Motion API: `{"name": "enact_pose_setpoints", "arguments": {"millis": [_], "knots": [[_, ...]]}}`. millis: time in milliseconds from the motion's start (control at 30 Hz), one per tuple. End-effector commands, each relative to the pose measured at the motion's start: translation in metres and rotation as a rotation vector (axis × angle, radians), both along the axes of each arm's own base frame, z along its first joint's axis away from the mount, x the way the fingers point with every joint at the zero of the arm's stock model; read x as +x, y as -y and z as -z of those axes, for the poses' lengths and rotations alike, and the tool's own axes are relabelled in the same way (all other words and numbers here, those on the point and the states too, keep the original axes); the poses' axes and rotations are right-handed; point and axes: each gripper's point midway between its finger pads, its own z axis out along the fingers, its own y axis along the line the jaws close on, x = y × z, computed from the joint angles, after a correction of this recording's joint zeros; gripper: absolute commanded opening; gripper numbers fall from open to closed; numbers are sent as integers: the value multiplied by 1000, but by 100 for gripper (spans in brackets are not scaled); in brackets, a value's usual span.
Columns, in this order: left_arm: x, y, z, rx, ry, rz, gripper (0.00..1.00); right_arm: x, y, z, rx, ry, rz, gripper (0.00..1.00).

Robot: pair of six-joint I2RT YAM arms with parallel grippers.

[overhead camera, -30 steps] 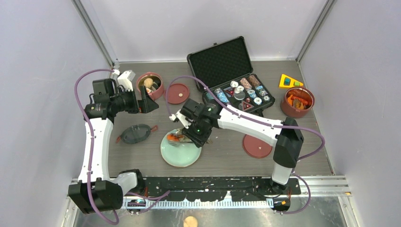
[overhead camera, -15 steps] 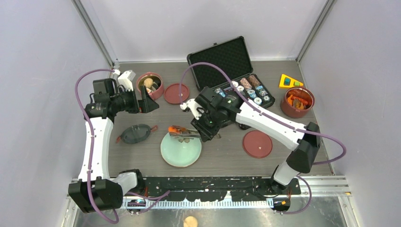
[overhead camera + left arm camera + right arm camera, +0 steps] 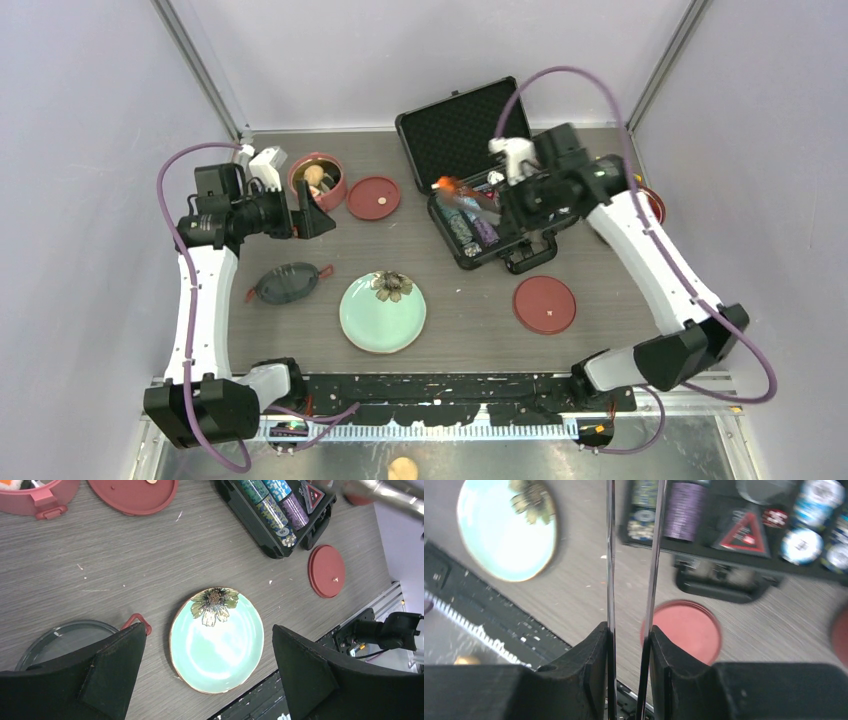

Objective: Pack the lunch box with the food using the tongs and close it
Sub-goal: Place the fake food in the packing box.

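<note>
We've got the right gripper (image 3: 629, 632) clamped narrow on the two arms of the tongs (image 3: 655, 555), up over the chip case (image 3: 465, 125) in the upper right of the overhead view, an orange-red food bit (image 3: 447, 184) at the tongs' tip. The left gripper (image 3: 310, 213) hangs wide open beside the lunch box bowl (image 3: 338, 188) at upper left, and the green plate (image 3: 380, 322) lies at lower centre, well apart from both.
</note>
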Motion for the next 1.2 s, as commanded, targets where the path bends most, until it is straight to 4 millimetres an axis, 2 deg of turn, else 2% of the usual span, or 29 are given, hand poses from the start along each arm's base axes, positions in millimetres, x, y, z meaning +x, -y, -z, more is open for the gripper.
{"name": "enact_pose_setpoints", "arguments": {"millis": [0,133,200,400,567,700,833,967,1167], "knots": [[-1,-1,-9,13,29,14,100,9,61,-22,29,57,127,14],[-3,-1,-11,16,40,19,100,14,117,-15,48,29,280,14],[-5,-1,-10,22,45,22,100,16,155,-14,54,23,382,14],[-10,5,-9,-7,46,51,100,4,241,-11,50,-7,566,14],[-10,9,-9,-25,52,71,100,-4,295,4,30,-53,658,14],[-9,9,-7,-30,57,77,100,-2,319,16,-21,-67,692,14],[-9,9,-4,-31,53,77,100,4,333,28,-64,-71,710,15],[-8,9,-4,-29,56,76,100,8,344,36,-96,-80,724,16],[-7,9,-6,-30,60,77,100,8,351,47,-119,-102,716,24]]}}
